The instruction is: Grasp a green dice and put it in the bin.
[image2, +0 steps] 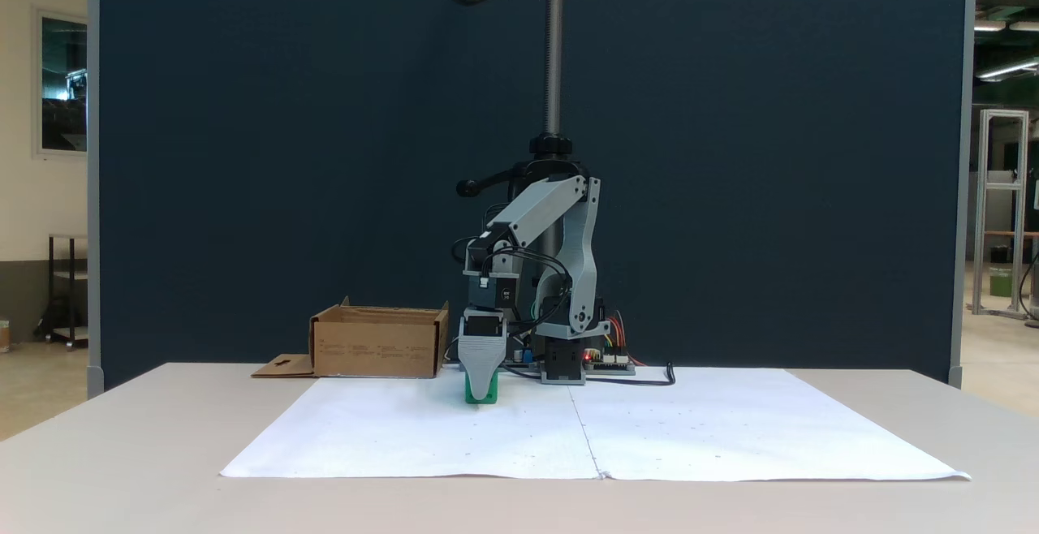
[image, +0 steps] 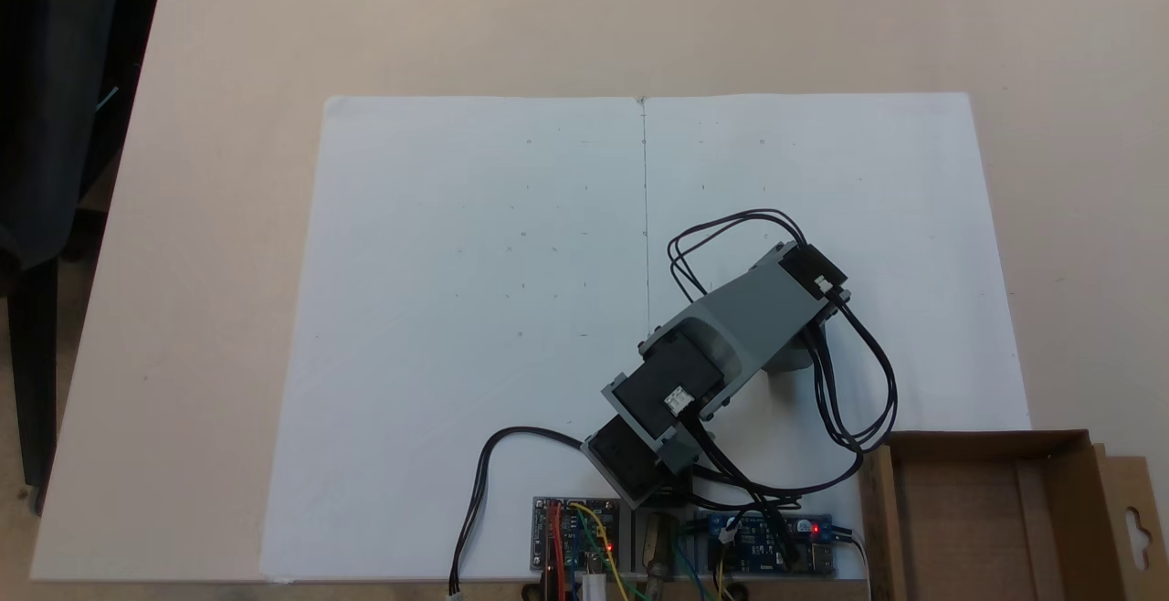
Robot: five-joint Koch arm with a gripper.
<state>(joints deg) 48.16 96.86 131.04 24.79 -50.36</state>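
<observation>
The green dice (image2: 481,393) sits on the white paper (image2: 690,428) directly beneath the down-pointing fingers (image2: 479,376), partly behind them; whether they clench it, I cannot tell; the cardboard bin (image2: 377,343) stands left, near.

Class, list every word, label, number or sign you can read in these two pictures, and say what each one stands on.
None can be read.
Brown cardboard box: faint printed lines on its front wall, too small to read.
Circuit boards at the arm's base: any markings too small to read.
White paper sheet: scattered dots and a centre line, no text.
</observation>
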